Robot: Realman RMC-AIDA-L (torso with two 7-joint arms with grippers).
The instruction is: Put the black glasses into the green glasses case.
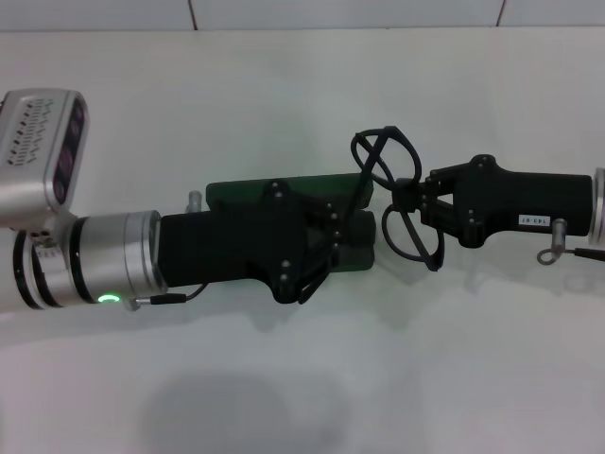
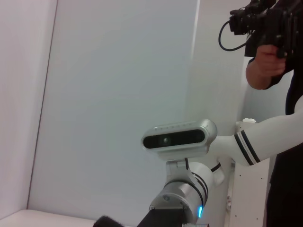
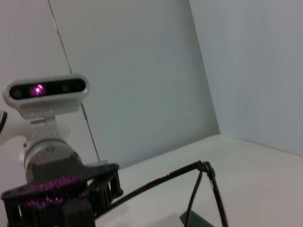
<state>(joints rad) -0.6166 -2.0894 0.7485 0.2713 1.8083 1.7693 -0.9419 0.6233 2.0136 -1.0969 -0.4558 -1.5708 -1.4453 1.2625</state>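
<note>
Glasses [image 1: 397, 194]: light, fragile; right gripper [image 1: 412, 202] pinches the bridge. Case [image 1: 284, 192]: rigid, under left gripper [image 1: 336, 238], fingers unclear.

- You are looking down on a plain white matte surface [image 1: 302, 378], evenly lit, with soft grey shadows lying on it.
- Along its far edge you see a white tiled wall [image 1: 340, 13] with thin dark grout lines.
- From the left wrist view, you see pale grey-white wall panels [image 2: 118, 85] meeting at vertical seams.
- In the right wrist view, two pale walls [image 3: 142, 71] join in a corner above the surface.
</note>
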